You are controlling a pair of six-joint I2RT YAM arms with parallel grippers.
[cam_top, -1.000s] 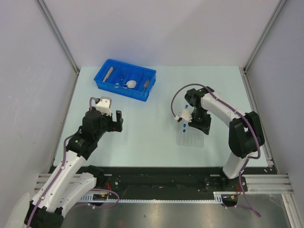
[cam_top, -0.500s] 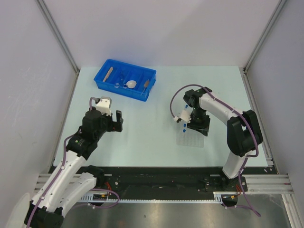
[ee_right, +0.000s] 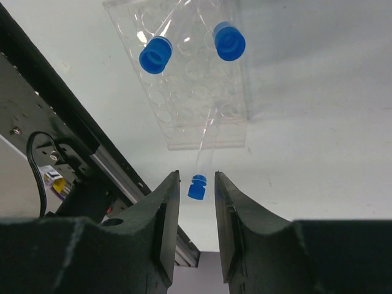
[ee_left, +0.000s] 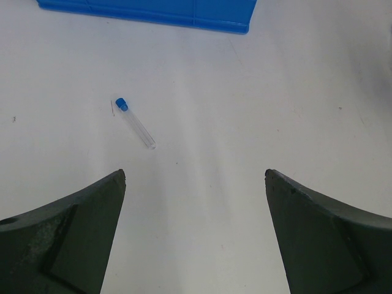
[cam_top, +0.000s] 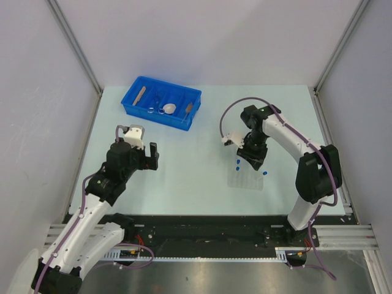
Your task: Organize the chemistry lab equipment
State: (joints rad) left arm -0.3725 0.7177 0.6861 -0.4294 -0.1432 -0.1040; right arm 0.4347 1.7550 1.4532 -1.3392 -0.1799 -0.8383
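- From above, my left claw [cam_top: 153,156] hangs over bare table [cam_top: 196,131] with its jaws spread wide and nothing in them. My right claw [cam_top: 251,160] sits over the clear tube rack [cam_top: 247,179]. The blue bin [cam_top: 161,102] at the far left holds the wooden stick [cam_top: 141,94], the white dish [cam_top: 169,108] and the brown-handled tool [cam_top: 188,109].
- At my left wrist, both fingers [ee_left: 67,233] stand far apart. One blue-capped tube [ee_left: 136,122] lies flat on the table ahead of them, well short of the bin's edge.
- At my right wrist, the jaws are only a narrow gap apart. A tube's blue cap [ee_right: 196,187] shows in that gap, touching neither finger as far as I can see. That tube leans at the rack's near edge. Two more capped tubes [ee_right: 155,55] stand in the rack.
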